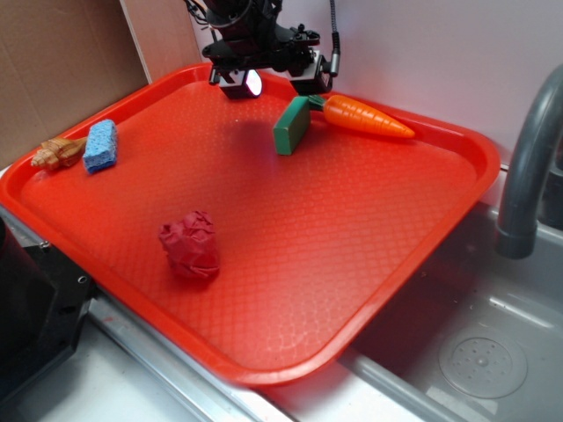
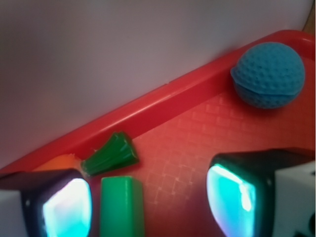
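Note:
My gripper (image 1: 274,83) hovers open over the back edge of the red tray (image 1: 440,220), holding nothing. In the wrist view the gripper (image 2: 150,202) has a green block (image 2: 122,205) lying between its fingers, close to the left finger (image 2: 66,207) and far from the right one (image 2: 232,197). The block (image 1: 292,126) is a dark green cuboid lying just in front of the gripper. A toy carrot (image 1: 365,117) lies beside it, its green leafy top (image 2: 111,154) touching the block's end. A blue dimpled ball (image 2: 269,75) rests by the tray's back rim, hidden in the exterior view.
A crumpled red cloth (image 1: 190,245) lies mid-tray. A blue sponge (image 1: 100,145) and a tan toy (image 1: 57,154) sit at the left rim. A grey faucet (image 1: 528,158) and a sink with a drain (image 1: 482,360) are to the right. A white wall stands close behind the tray.

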`<state>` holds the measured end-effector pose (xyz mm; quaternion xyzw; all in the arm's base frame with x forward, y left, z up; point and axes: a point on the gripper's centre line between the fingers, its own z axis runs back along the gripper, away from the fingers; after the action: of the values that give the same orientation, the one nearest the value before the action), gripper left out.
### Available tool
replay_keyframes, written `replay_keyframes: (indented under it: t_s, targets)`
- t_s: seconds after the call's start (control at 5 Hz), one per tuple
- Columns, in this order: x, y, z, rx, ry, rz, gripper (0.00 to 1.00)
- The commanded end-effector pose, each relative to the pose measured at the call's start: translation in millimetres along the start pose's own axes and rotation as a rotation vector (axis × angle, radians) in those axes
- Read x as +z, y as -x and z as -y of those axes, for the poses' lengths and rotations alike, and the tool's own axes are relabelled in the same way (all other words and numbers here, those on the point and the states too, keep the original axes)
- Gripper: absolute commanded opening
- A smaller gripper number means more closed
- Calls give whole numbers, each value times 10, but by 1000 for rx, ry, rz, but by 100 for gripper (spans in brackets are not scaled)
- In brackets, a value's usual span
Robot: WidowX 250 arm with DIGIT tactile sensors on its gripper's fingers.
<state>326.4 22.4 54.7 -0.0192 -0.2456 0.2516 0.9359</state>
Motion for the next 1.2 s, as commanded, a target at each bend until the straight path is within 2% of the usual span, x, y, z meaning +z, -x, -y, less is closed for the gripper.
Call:
replay_keyframes:
  t_s: [0.0, 0.2, 0.4, 0.6, 0.8, 1.0]
  targets:
    - [-261, -237, 255, 21, 0, 43, 100]
    - [-423, -253, 316, 14, 1, 12, 100]
    - [-352, -191, 367, -22, 5, 6, 0]
    - [-105, -155, 429, -98, 43, 25, 0]
    - [360, -83, 513, -213, 54, 149, 100]
    - [641, -41, 554, -295, 74, 235, 100]
